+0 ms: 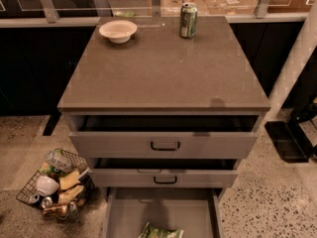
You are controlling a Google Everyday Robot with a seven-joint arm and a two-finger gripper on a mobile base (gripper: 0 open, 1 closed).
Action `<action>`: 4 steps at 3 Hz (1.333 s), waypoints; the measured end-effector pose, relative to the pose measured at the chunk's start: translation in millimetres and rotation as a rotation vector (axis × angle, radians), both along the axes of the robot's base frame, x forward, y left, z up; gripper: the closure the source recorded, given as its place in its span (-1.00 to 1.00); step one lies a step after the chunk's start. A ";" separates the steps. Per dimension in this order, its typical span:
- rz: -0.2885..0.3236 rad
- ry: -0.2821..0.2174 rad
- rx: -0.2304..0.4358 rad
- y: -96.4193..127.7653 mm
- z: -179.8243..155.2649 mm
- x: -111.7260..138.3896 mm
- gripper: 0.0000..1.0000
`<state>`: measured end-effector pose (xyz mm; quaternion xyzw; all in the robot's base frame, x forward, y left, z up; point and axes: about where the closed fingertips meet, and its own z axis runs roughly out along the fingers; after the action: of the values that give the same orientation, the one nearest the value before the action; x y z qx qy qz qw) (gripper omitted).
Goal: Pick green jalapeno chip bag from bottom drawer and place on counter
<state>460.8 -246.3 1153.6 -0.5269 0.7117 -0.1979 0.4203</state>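
The bag (159,230) lies midway between the side walls of the open bottom drawer (148,207). Your jaws are out of view, so their state cannot be told. Drop in clear of the upper drawers (163,144), then use the tabletop's (163,68) front, away from the can (188,20) and bowl (118,30).

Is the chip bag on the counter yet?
No, the green jalapeno chip bag lies in the open bottom drawer, and the gripper is out of view.
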 end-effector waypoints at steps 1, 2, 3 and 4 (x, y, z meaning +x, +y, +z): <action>0.007 -0.011 0.001 4.4 -2.2 5.5 -1.00; 0.004 0.009 -0.009 -10.3 -27.9 5.9 -1.00; -0.020 0.086 -0.040 -42.2 -72.0 -11.4 -1.00; -0.042 0.190 -0.052 -70.8 -124.8 -31.0 -1.00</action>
<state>429.8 -317.1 1028.7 -0.5391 0.7538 -0.1741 0.3330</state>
